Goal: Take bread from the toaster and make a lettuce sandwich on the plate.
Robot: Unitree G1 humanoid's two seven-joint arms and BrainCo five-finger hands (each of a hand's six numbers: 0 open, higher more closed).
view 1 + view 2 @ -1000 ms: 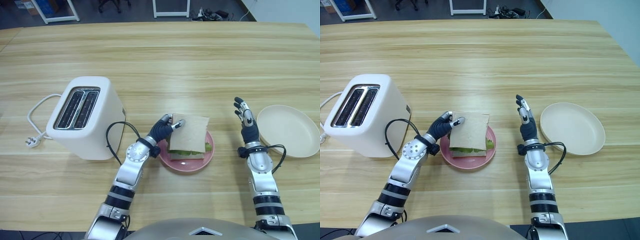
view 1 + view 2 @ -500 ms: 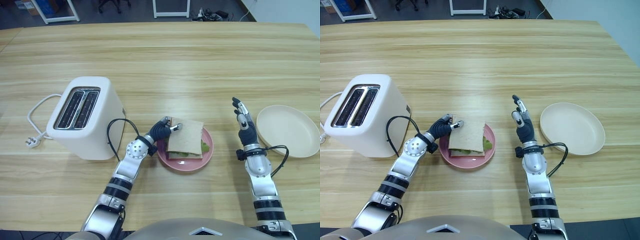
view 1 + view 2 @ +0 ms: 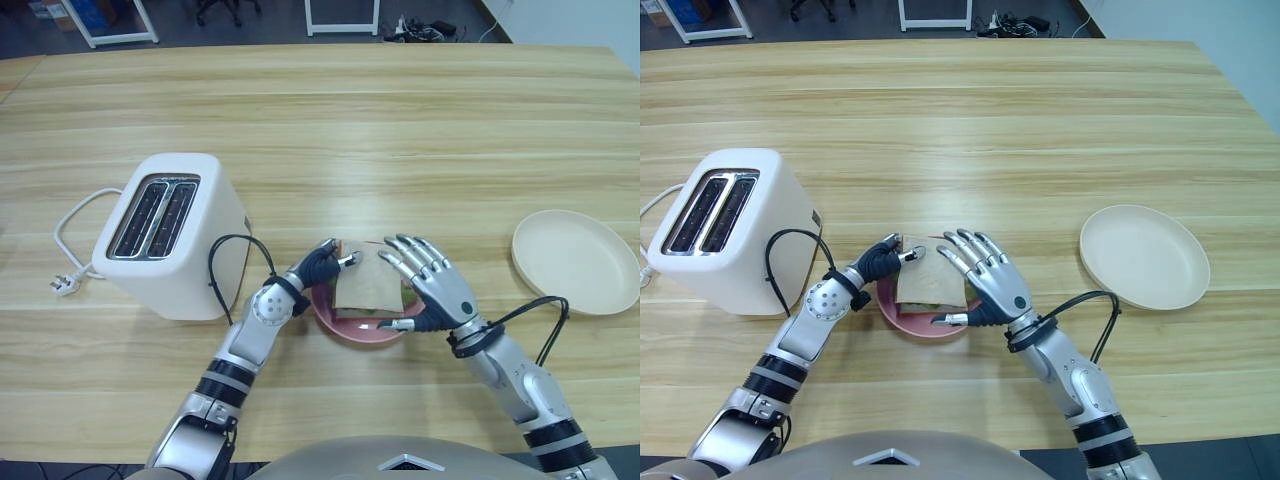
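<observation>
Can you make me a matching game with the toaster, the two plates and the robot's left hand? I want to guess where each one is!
Things:
1. toaster
2. pink plate
3. cream plate
4. left hand

Places:
A. far right on the table
B. pinching a corner of the bread
C. on the left, next to its white cord
D. under the bread

Pairs: 1-C, 2-D, 3-A, 4-B.

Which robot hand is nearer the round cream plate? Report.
Right: the right robot hand is left of the round cream plate; the left robot hand, gripping the brown bread slice, is farther left.
</observation>
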